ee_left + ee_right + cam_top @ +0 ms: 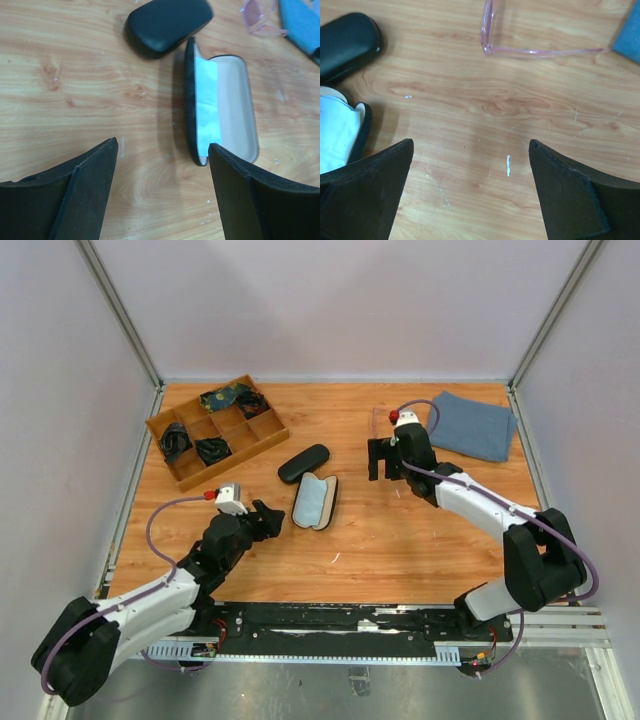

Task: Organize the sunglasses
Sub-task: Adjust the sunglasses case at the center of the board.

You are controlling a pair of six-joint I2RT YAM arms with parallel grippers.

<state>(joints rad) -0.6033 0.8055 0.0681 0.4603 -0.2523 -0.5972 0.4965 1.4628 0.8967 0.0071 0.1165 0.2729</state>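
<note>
Gaping right fingers near pink sunglasses

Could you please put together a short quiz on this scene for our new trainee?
1. True or false: the left gripper holds the closed case.
2. Where do the pink glasses lie? A) in the tray B) on the table beside the blue towel C) inside the open case
3. Fill in: the open case holds only a light blue ____.

Key:
1. False: the left gripper is open and empty.
2. B.
3. cloth.
</note>
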